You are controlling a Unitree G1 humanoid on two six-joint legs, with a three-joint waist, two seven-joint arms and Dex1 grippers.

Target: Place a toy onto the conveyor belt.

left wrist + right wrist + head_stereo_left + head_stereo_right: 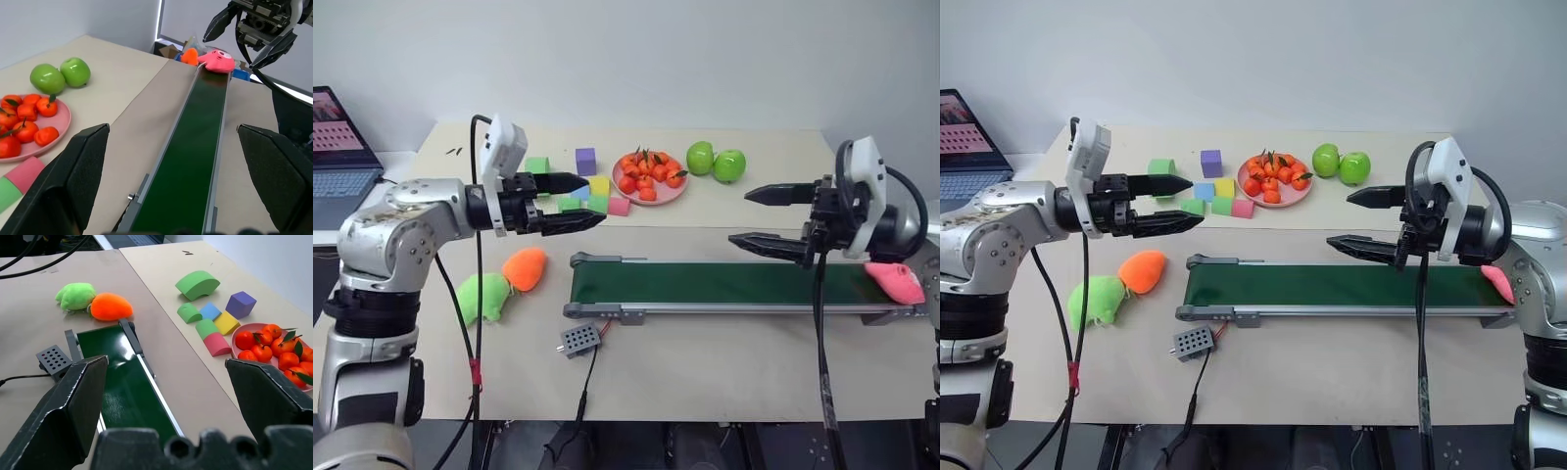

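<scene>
The toy (895, 281) already lay on the belt's (724, 285) right end. Both hands, left (576, 203) and right (756, 217), hung spread and empty above the belt.

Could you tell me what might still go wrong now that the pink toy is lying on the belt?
The pink toy lies at the very end of the conveyor belt, partly over the frame's edge, so it may roll off. The open right pincer hangs high above the belt, well inward of that end, and could knock the toy. The cable hanging from that arm crosses the belt and might snag.
</scene>
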